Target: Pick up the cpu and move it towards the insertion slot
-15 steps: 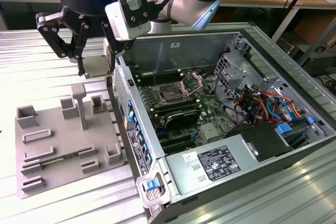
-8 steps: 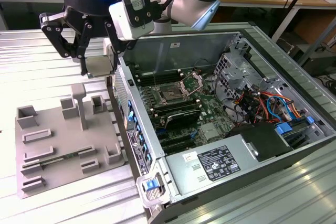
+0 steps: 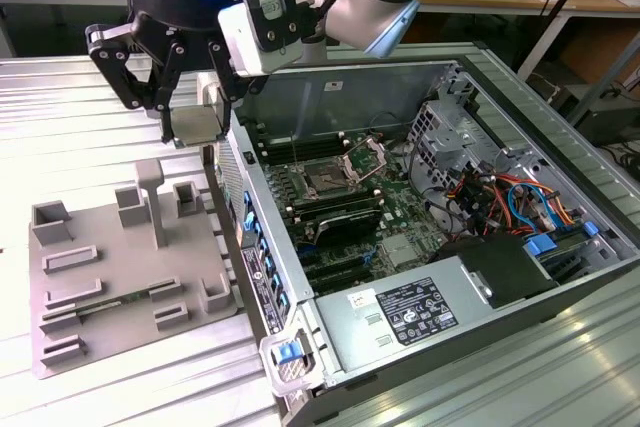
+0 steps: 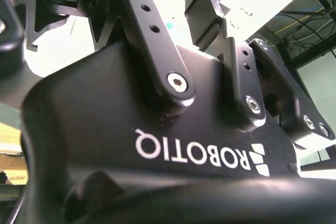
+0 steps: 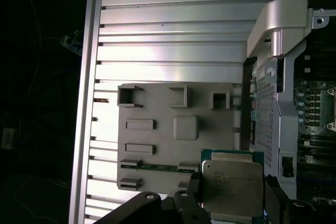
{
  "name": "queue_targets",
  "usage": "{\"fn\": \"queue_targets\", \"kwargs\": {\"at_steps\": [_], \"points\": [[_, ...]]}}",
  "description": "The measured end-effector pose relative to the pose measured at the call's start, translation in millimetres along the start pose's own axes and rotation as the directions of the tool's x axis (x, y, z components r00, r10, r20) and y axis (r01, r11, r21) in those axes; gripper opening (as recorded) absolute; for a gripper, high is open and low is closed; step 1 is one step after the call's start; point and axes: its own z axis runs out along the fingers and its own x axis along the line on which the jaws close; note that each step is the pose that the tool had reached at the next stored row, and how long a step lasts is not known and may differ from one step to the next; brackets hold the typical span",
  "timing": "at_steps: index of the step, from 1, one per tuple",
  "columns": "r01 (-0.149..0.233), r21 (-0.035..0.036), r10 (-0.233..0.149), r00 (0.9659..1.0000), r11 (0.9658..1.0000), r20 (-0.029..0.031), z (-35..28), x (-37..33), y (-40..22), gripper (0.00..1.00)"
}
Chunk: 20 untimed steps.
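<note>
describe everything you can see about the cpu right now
The cpu is a small flat square chip: a dull silvery metal lid with green board showing past one side. It is held clear of the grey tray between the gripper's fingers, which press on two opposite edges. In the exterior view it hangs above the tray, beside the open computer case, not yet over the insertion slot.

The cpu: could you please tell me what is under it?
Held in the gripper, the cpu hangs over the tray's edge beside the case. The tray shows beside it in the first wrist view; what lies right beneath it is covered by the chip itself.
</note>
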Motion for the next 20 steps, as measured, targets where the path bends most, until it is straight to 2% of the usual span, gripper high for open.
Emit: {"fn": "queue_targets", "kwargs": {"at_steps": [20], "points": [[0.0,0.0,0.0,1.0,1.0,0.0,0.0,-13.1,-0.8,0.55]]}}
